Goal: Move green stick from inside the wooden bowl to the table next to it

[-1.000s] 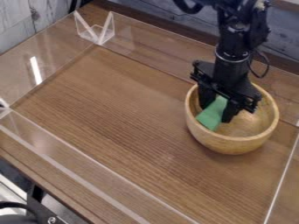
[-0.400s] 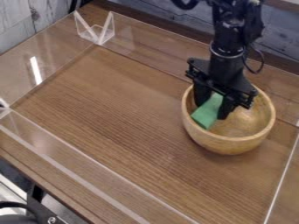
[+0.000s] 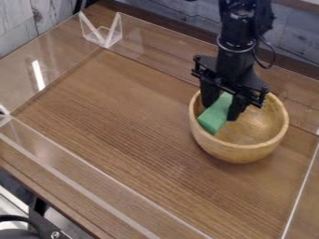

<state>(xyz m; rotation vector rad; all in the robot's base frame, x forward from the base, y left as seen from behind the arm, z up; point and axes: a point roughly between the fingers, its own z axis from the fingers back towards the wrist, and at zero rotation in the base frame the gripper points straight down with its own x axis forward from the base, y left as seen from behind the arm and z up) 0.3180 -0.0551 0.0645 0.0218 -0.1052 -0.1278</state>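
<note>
The wooden bowl sits on the table at the right, round and light tan. My gripper points straight down into the back left of the bowl, its black fingers shut on the green stick. The stick hangs tilted, its lower end still inside the bowl by its left wall. Its upper end is hidden between the fingers.
Low clear acrylic walls edge the tabletop on the left, front and right. A clear folded acrylic piece stands at the back left. Dark wood surface stretches left of the bowl.
The gripper with the green stick has shifted left and a little up, with the stick still inside the bowl. The bowl has slid slightly left too.
</note>
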